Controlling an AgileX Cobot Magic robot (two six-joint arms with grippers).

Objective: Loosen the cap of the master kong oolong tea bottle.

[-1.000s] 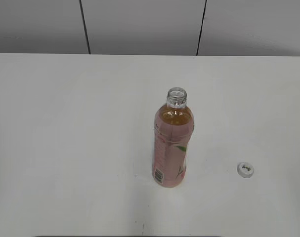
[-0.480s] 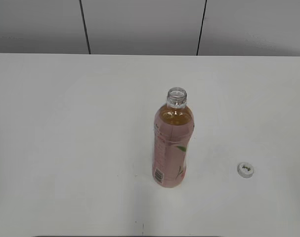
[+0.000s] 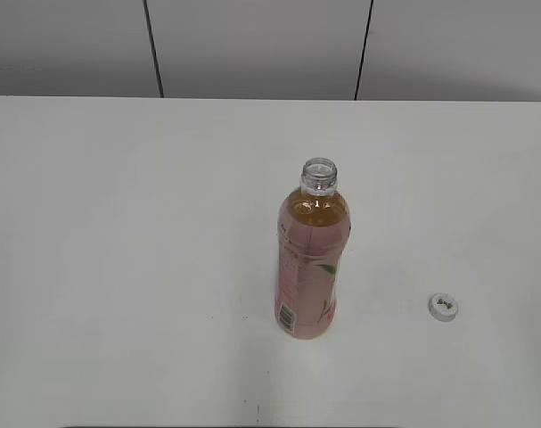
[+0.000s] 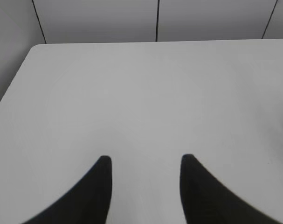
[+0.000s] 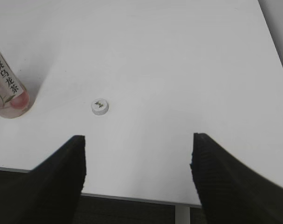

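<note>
Here the master kong oolong tea bottle (image 3: pixel 313 259) stands upright near the middle of the white table (image 3: pixel 118 223), its clear threaded neck uncapped, amber tea showing above a pink wrap label with green leaves and a barcode. The cap (image 3: pixel 443 307), small, round, white and ribbed with a dark mark on top, lies flat on the table at about four o'clock from the bottle, well apart from it. The left gripper (image 4: pixel 146 161) is parted with nothing between its dark tapered fingers, over bare table. The right gripper (image 5: pixel 137 149) is spread wide and holds nothing, the cap at its eleven o'clock.
</note>
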